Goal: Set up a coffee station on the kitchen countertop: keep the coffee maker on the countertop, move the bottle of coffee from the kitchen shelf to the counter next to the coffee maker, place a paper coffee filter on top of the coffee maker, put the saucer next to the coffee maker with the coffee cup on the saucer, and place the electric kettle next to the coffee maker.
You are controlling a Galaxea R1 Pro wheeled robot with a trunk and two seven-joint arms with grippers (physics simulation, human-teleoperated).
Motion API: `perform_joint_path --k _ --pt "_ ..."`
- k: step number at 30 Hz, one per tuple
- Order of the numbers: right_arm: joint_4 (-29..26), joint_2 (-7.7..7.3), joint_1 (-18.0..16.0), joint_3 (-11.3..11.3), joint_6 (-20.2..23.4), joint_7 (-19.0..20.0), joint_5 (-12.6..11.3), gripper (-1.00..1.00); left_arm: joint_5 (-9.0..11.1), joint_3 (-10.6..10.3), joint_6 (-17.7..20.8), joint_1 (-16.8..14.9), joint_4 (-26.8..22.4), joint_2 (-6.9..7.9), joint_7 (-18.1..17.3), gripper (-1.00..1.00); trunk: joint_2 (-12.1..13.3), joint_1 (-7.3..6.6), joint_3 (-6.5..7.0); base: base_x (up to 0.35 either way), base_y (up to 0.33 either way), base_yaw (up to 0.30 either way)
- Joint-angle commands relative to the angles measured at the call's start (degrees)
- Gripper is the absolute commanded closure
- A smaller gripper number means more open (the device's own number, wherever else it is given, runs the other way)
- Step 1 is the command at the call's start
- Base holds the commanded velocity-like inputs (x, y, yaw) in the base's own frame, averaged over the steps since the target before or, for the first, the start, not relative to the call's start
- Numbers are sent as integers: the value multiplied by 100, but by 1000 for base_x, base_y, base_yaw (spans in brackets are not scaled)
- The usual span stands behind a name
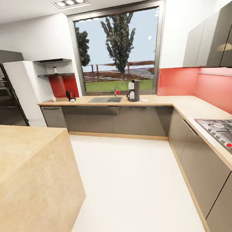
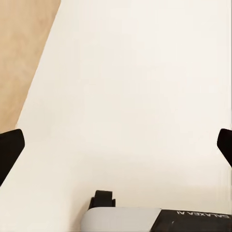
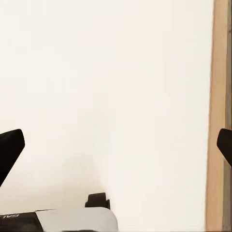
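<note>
We note the coffee maker on the kitchen countertop under the window — saucer just beside it, electric kettle well apart (past the sink). Both grippers gape wide over white floor, grasping nothing.

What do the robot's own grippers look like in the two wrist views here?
Both look alike. The left gripper has two black fingers with flat, angled tips at the picture's sides. The right gripper has matching black fingers. In each view there is also a light grey base with a black wheel and white mirrored "GALAXEA" lettering on a dark panel.
</note>
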Motion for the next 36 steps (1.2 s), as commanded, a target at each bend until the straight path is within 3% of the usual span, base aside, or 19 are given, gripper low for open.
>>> perform_joint_path --k 1,19,36 --pt "1 0 -2 4 -17 2 -52 -100 21 22 -18 -4 4 -1 -3 -100 35 -22 8 0 0 -283" --pt "9 1 -2 32 -10 22 -45 -100 27 27 -19 -3 12 -1 -4 -100 757 -417 272 0 0 -274" --pt "9 1 -2 45 -10 21 -25 -100 29 26 -19 -4 12 -1 -4 -100 1439 -790 459 0 0 -180"
